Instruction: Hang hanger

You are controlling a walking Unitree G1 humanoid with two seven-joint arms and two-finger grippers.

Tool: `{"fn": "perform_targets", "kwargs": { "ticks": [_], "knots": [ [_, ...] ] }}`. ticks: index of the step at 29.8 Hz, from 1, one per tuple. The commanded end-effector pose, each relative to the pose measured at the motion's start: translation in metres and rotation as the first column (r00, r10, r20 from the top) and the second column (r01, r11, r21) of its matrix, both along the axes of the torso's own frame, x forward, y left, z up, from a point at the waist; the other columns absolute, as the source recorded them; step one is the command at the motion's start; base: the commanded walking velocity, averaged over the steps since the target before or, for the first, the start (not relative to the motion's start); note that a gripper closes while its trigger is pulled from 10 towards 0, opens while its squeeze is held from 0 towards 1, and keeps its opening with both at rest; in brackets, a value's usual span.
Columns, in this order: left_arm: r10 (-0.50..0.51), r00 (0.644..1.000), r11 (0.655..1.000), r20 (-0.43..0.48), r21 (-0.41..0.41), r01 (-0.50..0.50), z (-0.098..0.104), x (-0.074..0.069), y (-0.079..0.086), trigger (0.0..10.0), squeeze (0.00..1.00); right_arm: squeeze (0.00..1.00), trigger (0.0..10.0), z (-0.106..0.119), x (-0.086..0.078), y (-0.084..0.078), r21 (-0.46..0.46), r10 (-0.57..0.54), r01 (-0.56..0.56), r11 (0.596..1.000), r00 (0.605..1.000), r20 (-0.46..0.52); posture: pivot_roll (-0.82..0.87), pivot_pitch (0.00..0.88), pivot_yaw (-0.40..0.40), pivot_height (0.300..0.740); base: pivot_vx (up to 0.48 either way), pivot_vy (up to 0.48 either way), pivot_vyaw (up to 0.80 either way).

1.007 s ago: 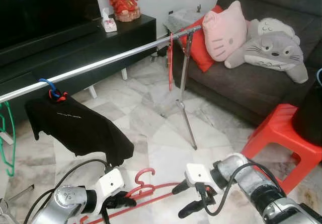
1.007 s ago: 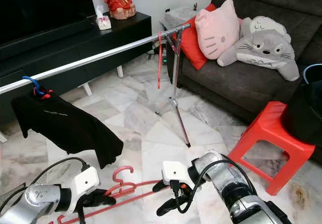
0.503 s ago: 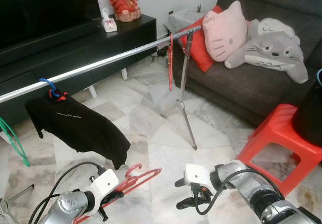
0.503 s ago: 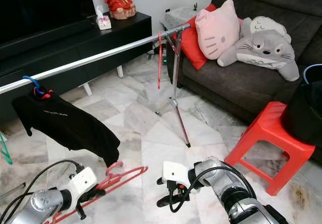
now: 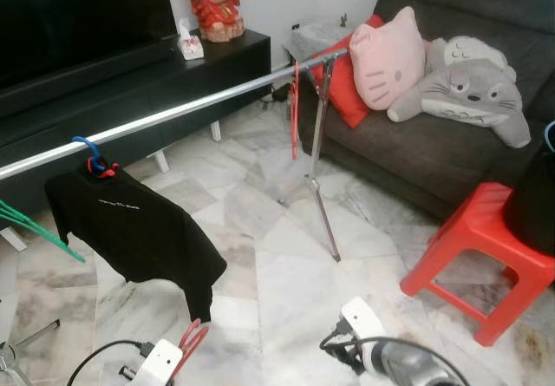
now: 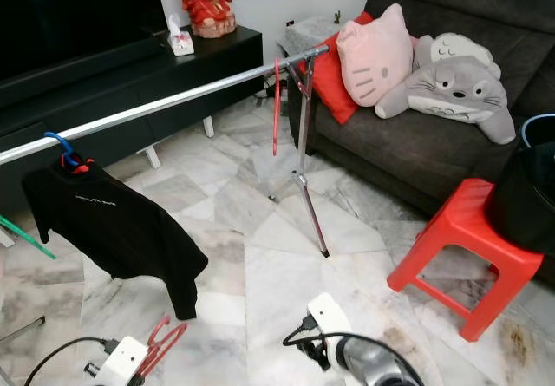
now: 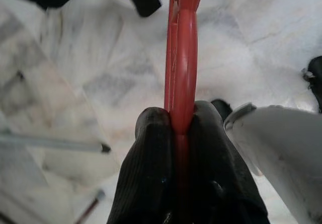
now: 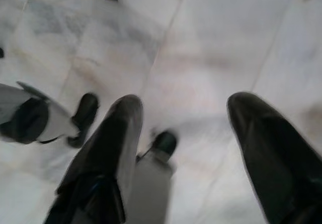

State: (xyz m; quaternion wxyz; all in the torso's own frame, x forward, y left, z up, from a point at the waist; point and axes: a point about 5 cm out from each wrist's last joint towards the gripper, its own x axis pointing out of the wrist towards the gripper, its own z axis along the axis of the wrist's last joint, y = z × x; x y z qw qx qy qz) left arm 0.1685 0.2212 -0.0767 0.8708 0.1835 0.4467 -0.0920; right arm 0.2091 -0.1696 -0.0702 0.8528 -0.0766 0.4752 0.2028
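Two fingers of the left pincer [image 7: 182, 133] pinched the red hanger [image 7: 182, 58]; the right pincer [image 8: 183, 133] hung open. Held so narrowly, it might twist and miss the rail [image 5: 191, 108].

We see the red plastic hanger [image 7: 182, 58] edge-on in the left wrist view, its thin glossy frame running straight out from between the two black fingers [image 7: 151, 168] of the left gripper [image 7: 178, 133], which are pressed against its two sides. In the eye views the top of it [image 5: 192, 341] pokes up at the lower edge, above the marble floor and just below the hem of the black shirt. The silver clothes rail [image 5: 199, 106] slopes across the room well above it, propped on a tripod stand beside the sofa. The hanger is well apart from the rail.
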Motion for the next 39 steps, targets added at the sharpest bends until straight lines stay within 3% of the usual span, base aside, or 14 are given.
{"fn": "perform_targets", "kwargs": {
  "ticks": [1, 3, 5, 13, 22, 26, 39],
  "knots": [
    [0.083, 0.997, 0.997, -0.004, -0.004, -0.083, -0.003, -0.006, 0.005, 10.0, 0.00, 0.00, 10.0, -0.005, -0.007, -0.004, -0.008, -0.096, 0.096, 0.995, 0.995, -0.026, -0.07, 0.000, 0.016, 0.740, 0.000, 0.000, 0.00],
    [0.181, 0.982, 0.983, -0.045, -0.024, -0.183, -0.010, -0.019, 0.006, 10.0, 0.00, 0.00, 10.0, -0.010, -0.017, -0.007, -0.013, -0.207, 0.207, 0.978, 0.977, -0.054, -0.07, 0.000, 0.019, 0.740, 0.000, 0.000, 0.00],
    [0.233, 0.970, 0.971, -0.073, -0.035, -0.236, -0.015, -0.028, 0.006, 10.0, 0.00, 0.00, 10.0, -0.014, -0.022, -0.006, -0.017, -0.245, 0.245, 0.969, 0.967, -0.073, -0.07, 0.000, 0.023, 0.740, 0.000, 0.000, 0.00],
    [0.392, 0.914, 0.911, -0.103, -0.096, -0.401, -0.021, -0.040, 0.005, 10.0, 0.00, 0.00, 10.0, -0.020, -0.034, -0.005, -0.050, -0.319, 0.316, 0.947, 0.945, -0.075, -0.08, 0.000, 0.039, 0.740, 0.000, 0.000, 0.00],
    [0.429, 0.898, 0.893, -0.101, -0.106, -0.438, -0.021, -0.042, 0.006, 10.0, 0.00, 0.00, 10.0, -0.020, -0.036, -0.013, -0.088, -0.343, 0.337, 0.937, 0.937, -0.063, -0.08, 0.000, 0.047, 0.740, 0.000, 0.000, 0.00],
    [0.393, 0.911, 0.911, -0.126, -0.086, -0.404, -0.023, -0.041, 0.002, 10.0, 0.00, 0.00, 10.0, -0.022, -0.040, -0.015, -0.084, -0.412, 0.407, 0.910, 0.910, -0.052, -0.10, 0.000, 0.062, 0.740, 0.000, -0.070, 0.00],
    [0.388, 0.907, 0.913, -0.163, -0.069, -0.402, -0.025, -0.044, 0.002, 10.0, 0.00, 0.00, 10.0, -0.024, -0.045, -0.011, -0.077, -0.385, 0.379, 0.922, 0.920, -0.074, -0.10, 0.000, 0.061, 0.740, 0.000, -0.310, 0.00]
  ]
}}
